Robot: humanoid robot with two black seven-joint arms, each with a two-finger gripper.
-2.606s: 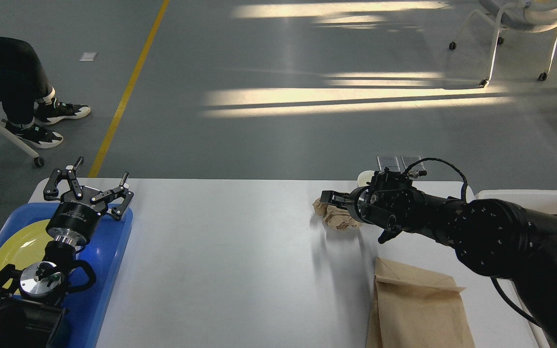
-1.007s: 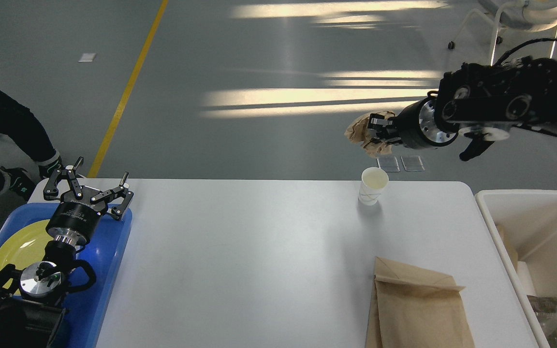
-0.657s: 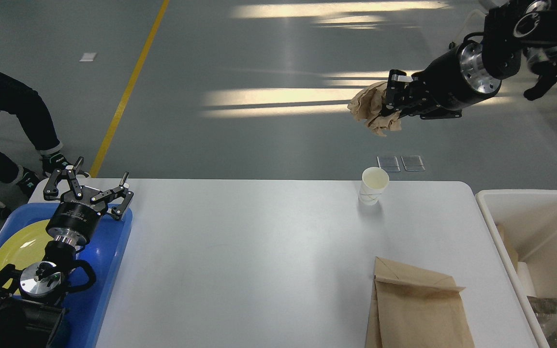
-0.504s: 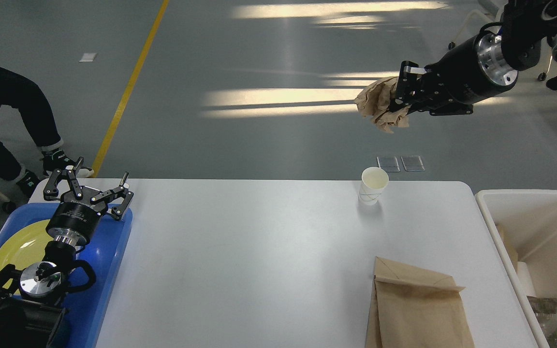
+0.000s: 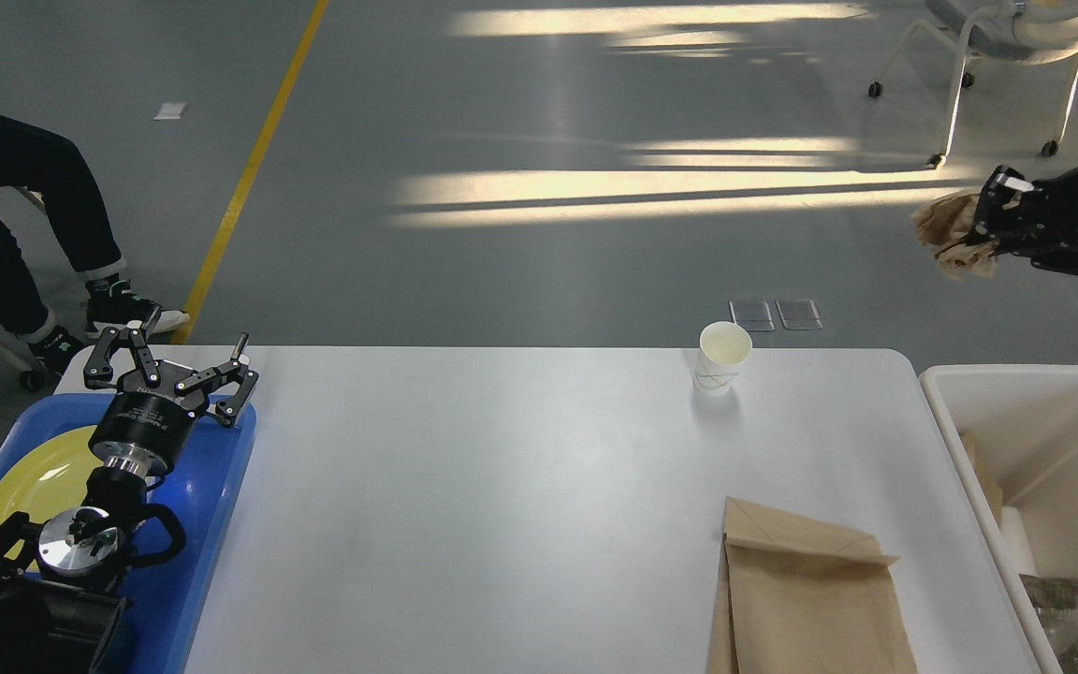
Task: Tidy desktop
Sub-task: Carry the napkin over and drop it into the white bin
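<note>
Desktop (image 5: 464, 505): one cup (image 5: 722, 357), one paper bag (image 5: 806, 599). Right gripper (image 5: 986, 225) clamps one crumpled paper (image 5: 949, 229) upper right; left gripper (image 5: 169, 360) spread apart.

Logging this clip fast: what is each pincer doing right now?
Left pincer: open, empty, above the blue tray.
Right pincer: closed on crumpled brown paper, raised.

L gripper (image 5: 169, 360) sat low at frame's left, fingers spread wide, empty. R gripper (image 5: 981, 225) was raised high at the right edge, pointing left, clamped on crumpled brown paper (image 5: 943, 227).
</note>
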